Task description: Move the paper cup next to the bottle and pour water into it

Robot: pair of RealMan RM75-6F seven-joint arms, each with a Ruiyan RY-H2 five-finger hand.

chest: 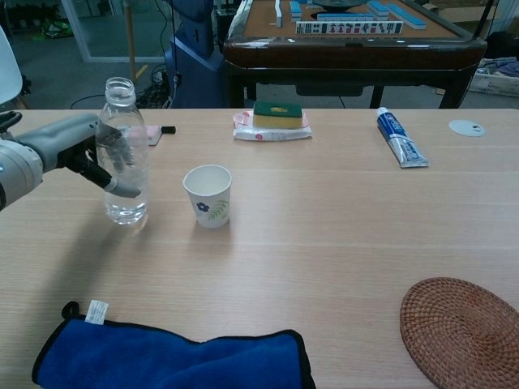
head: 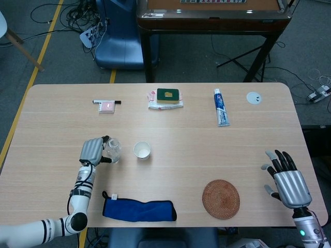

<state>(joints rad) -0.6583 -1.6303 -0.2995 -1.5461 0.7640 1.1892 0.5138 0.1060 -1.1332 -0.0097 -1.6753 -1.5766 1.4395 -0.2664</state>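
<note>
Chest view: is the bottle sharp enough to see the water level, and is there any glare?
Chest view: the bottle is sharp and clear but its water level is hard to read; no strong glare; soft shadow beside the cup. Head view: bottle small, partly hidden by the left hand.

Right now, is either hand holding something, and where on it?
The left hand grips the clear bottle around its middle; the right hand holds nothing.

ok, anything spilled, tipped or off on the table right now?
Nothing stands out. The bottle is uncapped and upright in the left hand, with no water visible on the table. The paper cup stands upright just beside it. The right hand is open, holding nothing.
</note>
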